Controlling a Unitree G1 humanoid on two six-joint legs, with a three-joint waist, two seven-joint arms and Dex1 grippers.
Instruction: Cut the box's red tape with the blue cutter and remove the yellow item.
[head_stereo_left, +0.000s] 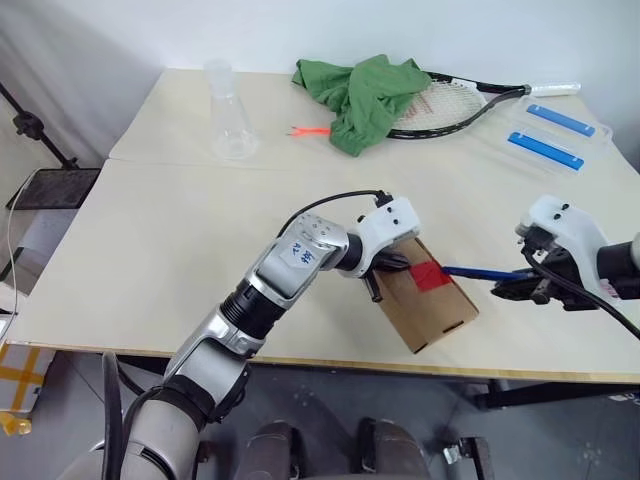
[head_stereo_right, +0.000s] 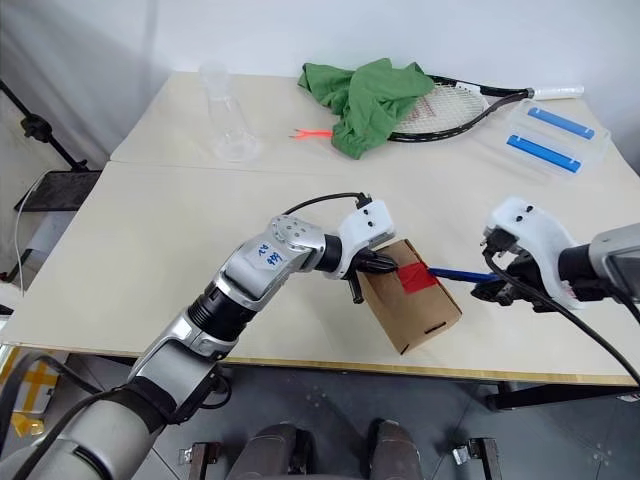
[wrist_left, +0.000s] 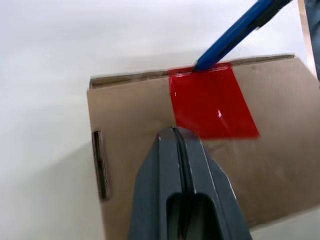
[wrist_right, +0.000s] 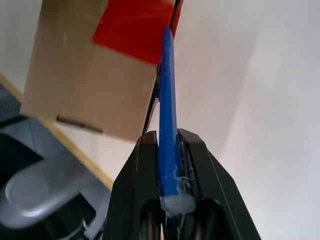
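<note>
Box (head_stereo_left: 430, 300) taped closed, blue cutter (head_stereo_left: 480, 272) tip at red tape (head_stereo_left: 428, 274)

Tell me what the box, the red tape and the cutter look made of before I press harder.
Box: looks like plain brown cardboard, matte, with layered flap edges showing. Red tape: looks like glossy plastic film, with small highlights on it. Blue cutter: smooth dark blue body, probably plastic; its blade tip is too small to judge.
</note>
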